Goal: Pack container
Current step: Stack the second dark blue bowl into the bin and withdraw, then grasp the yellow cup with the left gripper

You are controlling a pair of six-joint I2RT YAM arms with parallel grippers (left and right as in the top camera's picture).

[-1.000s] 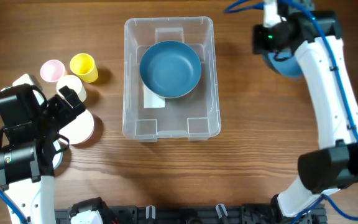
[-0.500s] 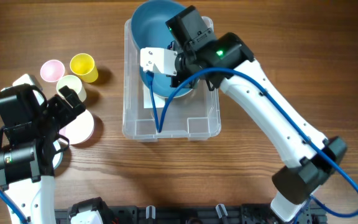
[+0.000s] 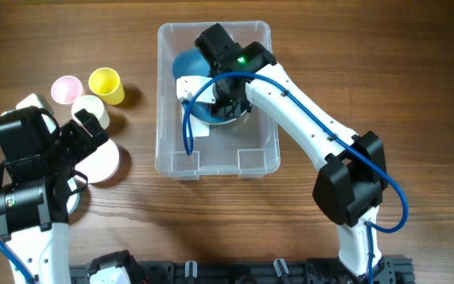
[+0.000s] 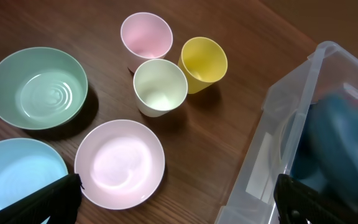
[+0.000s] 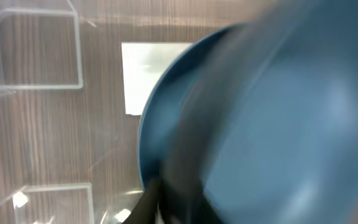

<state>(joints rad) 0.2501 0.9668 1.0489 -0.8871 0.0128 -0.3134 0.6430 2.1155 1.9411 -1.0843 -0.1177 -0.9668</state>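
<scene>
Right hand (image 3: 226,99) lowered into container (image 3: 164,102), grasping blue bowl (image 5: 278,124), white label (image 5: 146,71) sharp, left hand (image 4: 176,202) released.

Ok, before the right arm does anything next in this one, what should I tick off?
1. Position: right gripper is inside the walls of the container: ok, by the overhead view.
2. Load: blue bowl lies within the container: ok.
3. Release: right jaws free of the blue bowl: cannot tell, the right wrist view is blurred.
4. Other arm: left gripper open and empty, clear of the container: ok, jaws wide apart.
5. Packing finished: not ok, the pink bowl, the yellow cup and other dishes sit outside on the table.
</scene>
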